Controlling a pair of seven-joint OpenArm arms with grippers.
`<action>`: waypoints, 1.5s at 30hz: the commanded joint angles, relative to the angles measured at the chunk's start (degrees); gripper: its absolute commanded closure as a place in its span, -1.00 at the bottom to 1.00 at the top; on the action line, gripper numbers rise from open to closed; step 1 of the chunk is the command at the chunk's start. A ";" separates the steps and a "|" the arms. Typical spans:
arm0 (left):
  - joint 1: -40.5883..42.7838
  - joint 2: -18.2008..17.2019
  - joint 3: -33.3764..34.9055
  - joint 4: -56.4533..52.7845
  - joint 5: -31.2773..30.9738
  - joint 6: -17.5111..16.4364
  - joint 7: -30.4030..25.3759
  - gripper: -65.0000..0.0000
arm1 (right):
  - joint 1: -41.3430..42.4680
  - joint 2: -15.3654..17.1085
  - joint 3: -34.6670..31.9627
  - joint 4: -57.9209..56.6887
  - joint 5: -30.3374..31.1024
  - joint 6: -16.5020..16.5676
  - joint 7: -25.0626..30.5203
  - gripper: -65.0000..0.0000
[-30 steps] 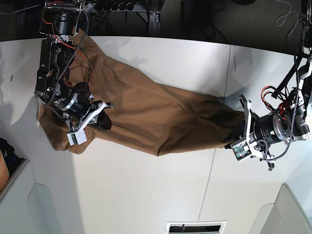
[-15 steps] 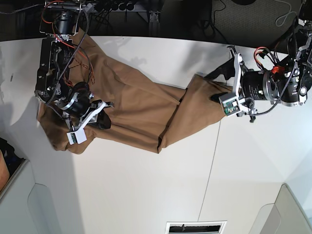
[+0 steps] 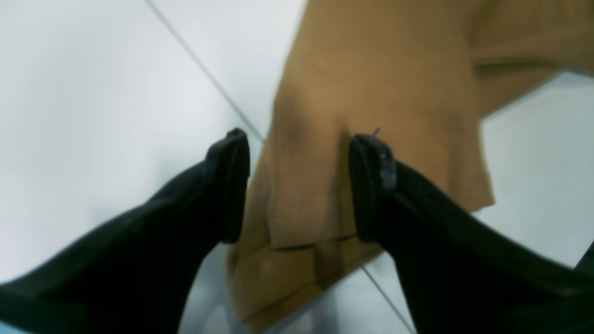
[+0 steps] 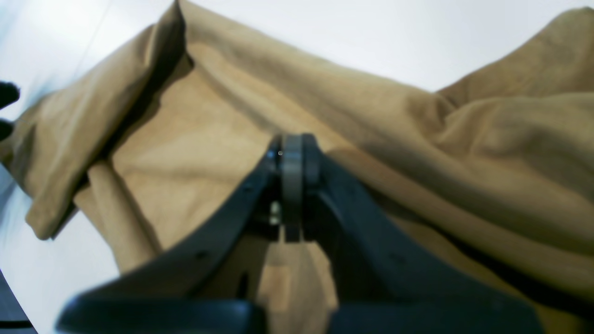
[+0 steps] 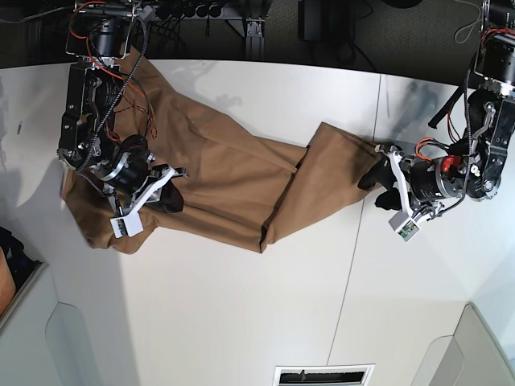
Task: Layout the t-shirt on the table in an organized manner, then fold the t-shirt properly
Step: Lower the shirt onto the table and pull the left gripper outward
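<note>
base view: t-shirt (image 5: 233,173) spread crumpled across the table (image 5: 241,314), nearer its far edge. left wrist view: left gripper (image 3: 297,185) gaping over a folded hem, gripping nothing. right wrist view: right gripper (image 4: 292,185) pinched closed on the t-shirt.

Bright, even light; both wrist views soft, perhaps motion-blurred.

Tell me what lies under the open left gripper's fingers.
Under the left gripper lies the t-shirt, its folded edge in layers on the white table. A dark seam runs beneath the cloth, its middle stretch covered.
</note>
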State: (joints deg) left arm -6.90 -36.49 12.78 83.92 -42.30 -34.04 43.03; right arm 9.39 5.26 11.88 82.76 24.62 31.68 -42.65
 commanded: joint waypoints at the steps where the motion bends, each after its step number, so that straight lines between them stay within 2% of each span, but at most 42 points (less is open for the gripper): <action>1: -0.85 -0.76 -0.48 -0.07 -0.94 -1.44 -0.72 -0.12 | 1.20 0.28 0.15 1.03 1.07 0.07 1.22 1.00; 5: -0.57 -0.81 -0.48 -0.52 -7.78 -5.96 3.80 -0.12 | 1.22 0.28 0.15 1.03 1.07 0.07 1.31 1.00; 7: -0.55 -0.79 -0.48 -0.52 -10.97 -5.96 4.42 -0.12 | 1.20 0.28 0.15 1.03 1.05 0.07 1.27 1.00; 13: -0.66 -0.52 -0.48 -0.52 -11.06 -5.96 4.39 0.11 | 1.22 0.28 0.15 1.03 1.07 0.07 1.29 1.00; 18: -0.87 -0.52 -0.48 -0.50 -11.08 -5.96 4.42 0.23 | 1.20 0.28 0.15 1.03 1.07 0.07 1.27 1.00; 29: -0.87 -0.52 -0.48 3.50 -11.04 -5.96 4.87 0.24 | 1.20 0.28 0.15 1.03 1.07 0.07 1.27 1.00; 33: -0.85 -0.52 -0.48 5.31 -11.06 -5.96 5.53 0.64 | 1.20 0.28 0.15 1.03 1.07 0.07 1.27 1.00; 39: -0.68 -0.50 -0.48 5.38 -10.43 -5.96 5.68 0.70 | 1.20 0.28 0.15 1.03 1.07 0.07 1.27 1.00; 41: -0.70 -0.50 -0.48 5.38 -9.57 -5.96 5.64 0.95 | 1.22 0.28 0.15 1.03 1.09 0.04 1.29 1.00; 45: -1.77 -0.70 -0.48 5.40 -6.21 -5.96 2.89 1.00 | 1.22 0.28 0.15 1.03 1.07 0.07 1.27 1.00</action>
State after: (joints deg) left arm -6.92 -36.18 12.80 88.42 -47.59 -39.07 47.48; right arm 9.39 5.26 11.88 82.76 24.60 31.68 -42.68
